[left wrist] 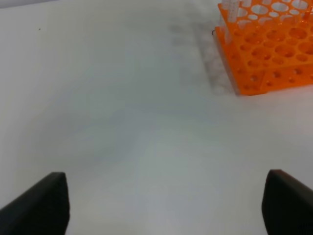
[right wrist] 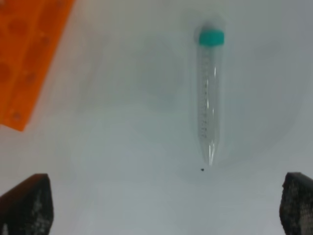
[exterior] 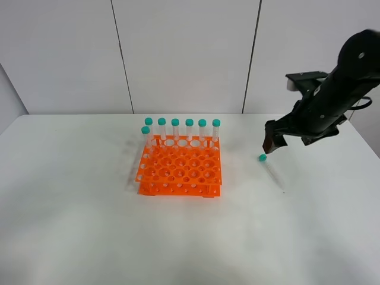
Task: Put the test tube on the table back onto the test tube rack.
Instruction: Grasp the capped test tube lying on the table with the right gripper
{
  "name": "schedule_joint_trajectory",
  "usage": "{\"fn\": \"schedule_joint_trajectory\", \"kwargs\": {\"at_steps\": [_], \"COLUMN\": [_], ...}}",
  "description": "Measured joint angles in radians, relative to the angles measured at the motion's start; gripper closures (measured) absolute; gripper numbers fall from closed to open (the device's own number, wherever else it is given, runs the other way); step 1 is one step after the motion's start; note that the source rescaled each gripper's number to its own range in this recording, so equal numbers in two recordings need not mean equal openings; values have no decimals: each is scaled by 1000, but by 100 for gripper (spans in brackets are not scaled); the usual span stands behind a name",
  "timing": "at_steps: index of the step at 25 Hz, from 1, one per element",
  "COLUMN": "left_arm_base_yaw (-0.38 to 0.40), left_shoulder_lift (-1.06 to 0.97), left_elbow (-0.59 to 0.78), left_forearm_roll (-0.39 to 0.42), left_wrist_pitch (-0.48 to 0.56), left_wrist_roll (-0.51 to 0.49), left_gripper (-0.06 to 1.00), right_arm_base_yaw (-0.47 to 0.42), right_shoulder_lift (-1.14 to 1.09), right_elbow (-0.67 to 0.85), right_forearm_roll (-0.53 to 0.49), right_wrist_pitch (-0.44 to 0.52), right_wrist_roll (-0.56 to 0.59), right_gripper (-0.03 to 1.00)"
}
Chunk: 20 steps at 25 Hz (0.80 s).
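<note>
The test tube (exterior: pixel 270 171) lies flat on the white table (exterior: pixel 71 208), right of the orange test tube rack (exterior: pixel 180 167). Its teal cap points toward the back. In the right wrist view the tube (right wrist: pixel 208 105) lies alone ahead of the fingers. My right gripper (exterior: pixel 272 144) is moving well above the tube, open and empty (right wrist: pixel 161 208). The left gripper (left wrist: pixel 161 210) is open and empty, high over bare table, with the rack's corner (left wrist: pixel 266 54) ahead of it. The left arm is out of the exterior high view.
Several capped tubes (exterior: pixel 189 129) stand along the rack's back row, with one more at its left side. Most rack holes hold nothing. Grey wall panels stand behind the table's back edge.
</note>
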Motion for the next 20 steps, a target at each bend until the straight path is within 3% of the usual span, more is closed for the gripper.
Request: {"fn": "schedule_joint_trajectory", "kwargs": {"at_steps": [7, 20], "left_arm_base_yaw": [0, 0], "left_shoulder_lift": [0, 0], "left_elbow": [0, 0], "left_forearm_roll": [0, 0], "left_wrist_pitch": [0, 0], "left_wrist_roll": [0, 0], "left_gripper": [-6, -6], "right_arm_base_yaw": [4, 4], "right_shoulder_lift": [176, 334], "right_elbow": [0, -15], "right_forearm_roll": [-72, -97], "right_wrist_pitch": [-32, -156], "right_wrist_roll": [53, 62], "right_gripper": [-3, -3]}}
